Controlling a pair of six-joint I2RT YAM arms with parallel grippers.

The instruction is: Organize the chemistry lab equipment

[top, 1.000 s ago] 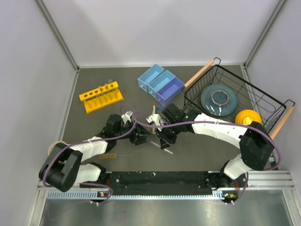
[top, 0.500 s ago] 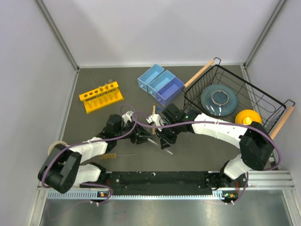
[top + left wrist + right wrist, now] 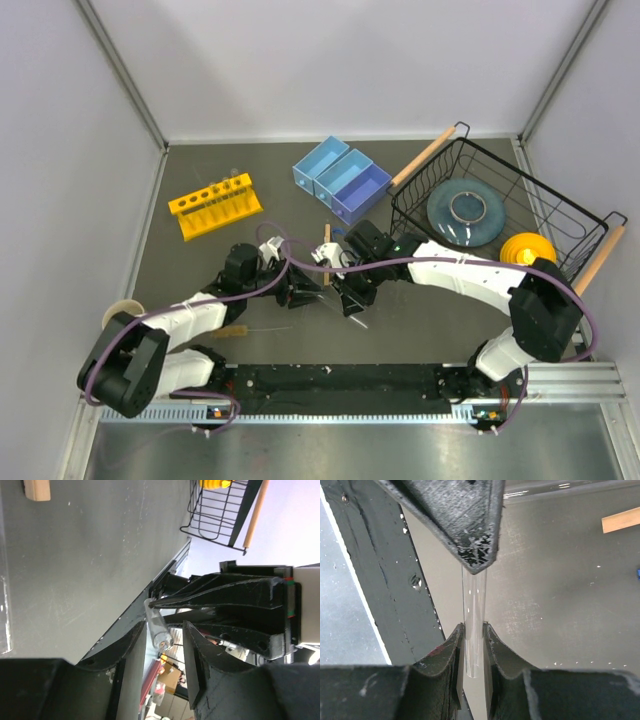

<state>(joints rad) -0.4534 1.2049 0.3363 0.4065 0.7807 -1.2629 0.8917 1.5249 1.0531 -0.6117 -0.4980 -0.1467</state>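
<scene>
My right gripper (image 3: pixel 473 626) is shut on a thin clear glass tube (image 3: pixel 474 605), pinching it near one end. It holds the tube above the table's middle (image 3: pixel 345 295). My left gripper (image 3: pixel 165 629) faces it from the left (image 3: pixel 305 292). Its jaws stand open around the tube's other end (image 3: pixel 159 630), with a gap on one side. A short flat wooden stick (image 3: pixel 327 240) lies just behind both grippers. A second glass tube (image 3: pixel 545 489) lies on the table nearby. The tan bristle brush (image 3: pixel 232 330) with its wire handle rests by the left arm.
A yellow tube rack (image 3: pixel 214 206) stands at the back left and blue bins (image 3: pixel 342 178) at the back middle. The black wire basket (image 3: pixel 545 200) at the right holds a grey-blue plate (image 3: pixel 466 211) and a yellow bowl (image 3: pixel 527 249).
My left gripper's jaws have narrowed around the tube's end. Both arms have barely moved, and the right gripper has kept its hold.
</scene>
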